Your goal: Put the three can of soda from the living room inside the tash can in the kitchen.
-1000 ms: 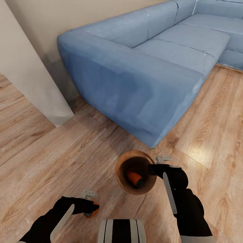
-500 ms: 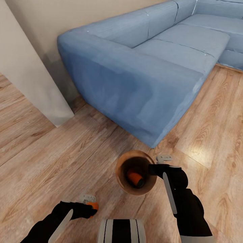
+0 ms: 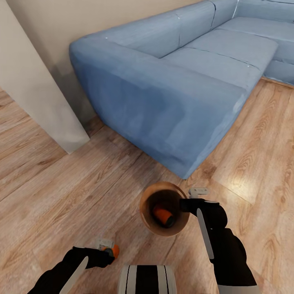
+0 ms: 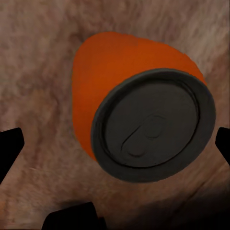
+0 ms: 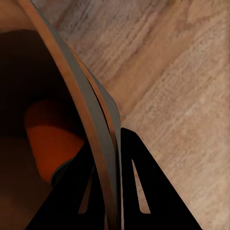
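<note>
In the head view a brown wooden tash can [image 3: 148, 216] hangs over the plank floor, and my right gripper [image 3: 188, 203] is shut on its rim. One orange can of soda [image 3: 163, 215] lies inside it. The right wrist view has my right gripper [image 5: 108, 191] pinching the thin bucket wall [image 5: 88, 110], with the orange can [image 5: 50, 139] down inside. My left gripper [image 3: 105, 248] is open around another orange can of soda [image 3: 114, 250] near my base. In the left wrist view that can's grey top [image 4: 151, 124] sits between the fingertips [image 4: 9, 146] of the left gripper [image 4: 117, 141].
A large blue sofa [image 3: 171, 81] fills the space ahead and to the right, its corner close to the bucket. A pale wall corner [image 3: 36, 102] stands at the left. Open plank floor [image 3: 81, 192] lies between them.
My left gripper has drawn back a little toward my base and turned, so the orange can now shows beside it instead of below. The right gripper and bucket have stayed put.
</note>
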You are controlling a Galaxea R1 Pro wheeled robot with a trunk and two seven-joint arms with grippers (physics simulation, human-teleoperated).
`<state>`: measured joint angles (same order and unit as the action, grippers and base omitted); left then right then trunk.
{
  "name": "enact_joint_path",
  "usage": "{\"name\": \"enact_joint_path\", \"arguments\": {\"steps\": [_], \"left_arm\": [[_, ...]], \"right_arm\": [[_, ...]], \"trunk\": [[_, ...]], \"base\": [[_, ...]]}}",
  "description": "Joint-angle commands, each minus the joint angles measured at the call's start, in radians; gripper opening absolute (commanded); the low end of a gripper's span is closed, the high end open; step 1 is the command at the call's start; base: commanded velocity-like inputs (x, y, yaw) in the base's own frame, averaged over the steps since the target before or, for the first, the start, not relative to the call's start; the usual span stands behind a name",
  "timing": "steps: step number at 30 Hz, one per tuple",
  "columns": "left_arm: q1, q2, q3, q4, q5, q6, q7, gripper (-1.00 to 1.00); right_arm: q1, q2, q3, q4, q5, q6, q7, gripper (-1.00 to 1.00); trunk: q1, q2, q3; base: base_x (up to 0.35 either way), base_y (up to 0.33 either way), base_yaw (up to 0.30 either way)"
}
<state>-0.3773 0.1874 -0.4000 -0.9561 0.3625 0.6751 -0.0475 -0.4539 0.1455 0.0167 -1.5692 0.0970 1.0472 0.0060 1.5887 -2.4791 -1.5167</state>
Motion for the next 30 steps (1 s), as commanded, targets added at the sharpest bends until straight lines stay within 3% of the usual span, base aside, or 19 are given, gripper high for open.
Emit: {"name": "enact_joint_path", "arguments": {"steps": [1,14,21,30], "left_arm": [[0.0,-0.006,0.001,0.008,0.0,0.0,0.0,1.0],[0.0,-0.016,-0.002,0.019,0.0,-0.005,0.002,1.0],[-0.001,-0.017,-0.002,0.015,-0.001,-0.008,0.054,1.0],[-0.001,-0.037,-0.002,0.017,-0.002,-0.008,0.06,1.0]], "right_arm": [[0.0,0.0,0.0,0.0,-0.022,0.0,0.003,-1.0],[0.0,0.001,0.0,0.0,-0.023,0.0,0.003,-1.0],[0.0,0.002,0.0,0.0,-0.023,0.0,0.003,-1.0],[0.0,0.002,0.0,0.0,-0.023,0.0,0.003,-1.0]], "trunk": [[0.0,0.0,0.0],[0.0,0.0,0.0],[0.0,0.0,0.0],[0.0,0.0,0.0]], "base": [[0.0,0.0,0.0],[0.0,0.0,0.0],[0.0,0.0,0.0],[0.0,0.0,0.0]]}}
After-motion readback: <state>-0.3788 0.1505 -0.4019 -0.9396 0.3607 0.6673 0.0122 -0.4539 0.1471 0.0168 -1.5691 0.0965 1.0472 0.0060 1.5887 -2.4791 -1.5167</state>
